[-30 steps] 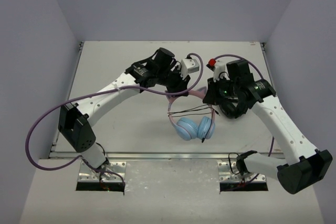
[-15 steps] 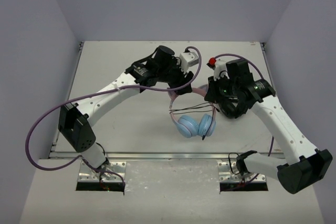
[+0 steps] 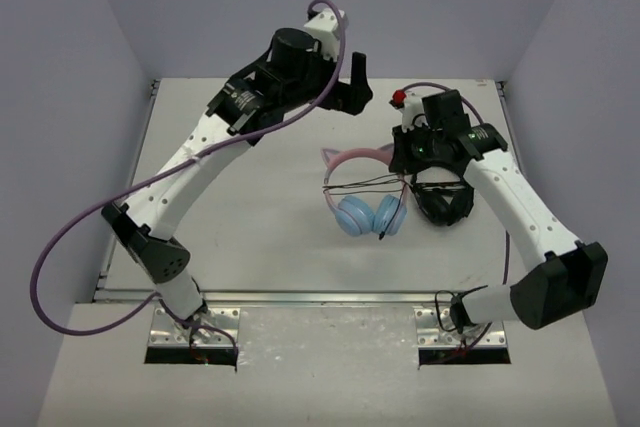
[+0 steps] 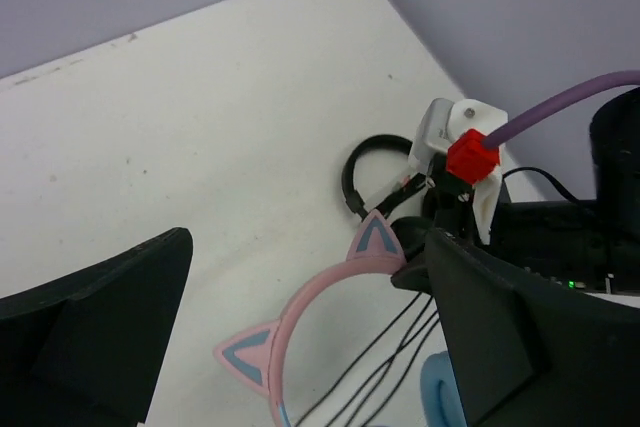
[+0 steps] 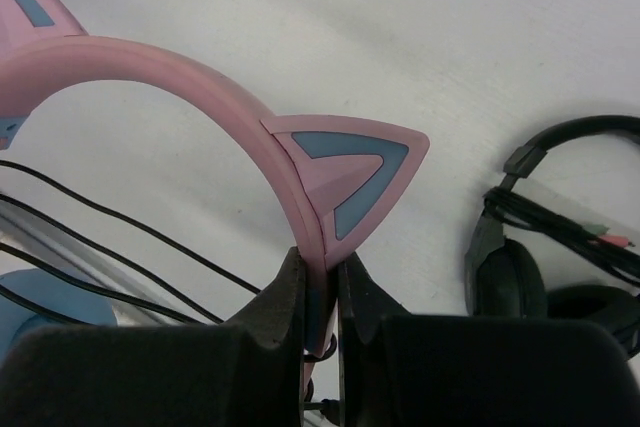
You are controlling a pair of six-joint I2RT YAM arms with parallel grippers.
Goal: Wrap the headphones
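Headphones (image 3: pixel 356 217) hang over mid desk (image 3: pixel 250 147), right end effector (image 5: pixel 318 282) clamped on their pink headband (image 5: pixel 180 67), left end effector (image 3: pixel 354 85) wide open and empty above: hold band steady, take loose cord (image 3: pixel 365 188) near its plug, wind snugly.

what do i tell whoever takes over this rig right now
Left pincer: open, empty, raised over the far part of the white table.
Right pincer: shut on the pink headband, beside a cat ear.
Pink cat-ear headphones with light-blue ear cups: held up over mid-table, all-black headphones on the table near them.
Done: thin black cord crosses between the headband's sides in several strands.
Left: plug end hangs loose by the cups; probably needs tucking in.
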